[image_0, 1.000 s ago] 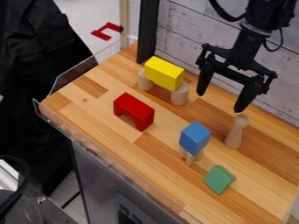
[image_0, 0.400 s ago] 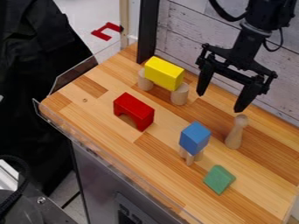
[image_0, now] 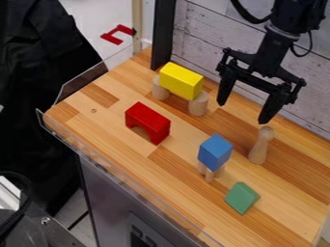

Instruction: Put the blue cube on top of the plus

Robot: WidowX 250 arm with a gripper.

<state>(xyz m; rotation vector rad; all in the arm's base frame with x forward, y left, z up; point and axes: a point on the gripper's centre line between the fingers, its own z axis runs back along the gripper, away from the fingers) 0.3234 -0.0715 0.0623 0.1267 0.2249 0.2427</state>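
The blue cube point(image_0: 215, 152) still sits on the plus point(image_0: 209, 174) (tool point(image_0: 242, 113) spread, unmoved).

the tabletop point(image_0: 109, 120) is smooth wood with a soft sheen. at four o'clock the blue cube point(image_0: 214, 152) looks smooth and matt, over a plus point(image_0: 209, 175) of bare, pale wood; the peg point(image_0: 259, 148) there is bare wood too. at nine, the red arch point(image_0: 148, 120) has a light gloss. black cloth point(image_0: 38, 72) at ten looks matt, the panel point(image_0: 106, 193) at seven like smooth metal, the boards point(image_0: 203, 29) at one like rough, weathered wood
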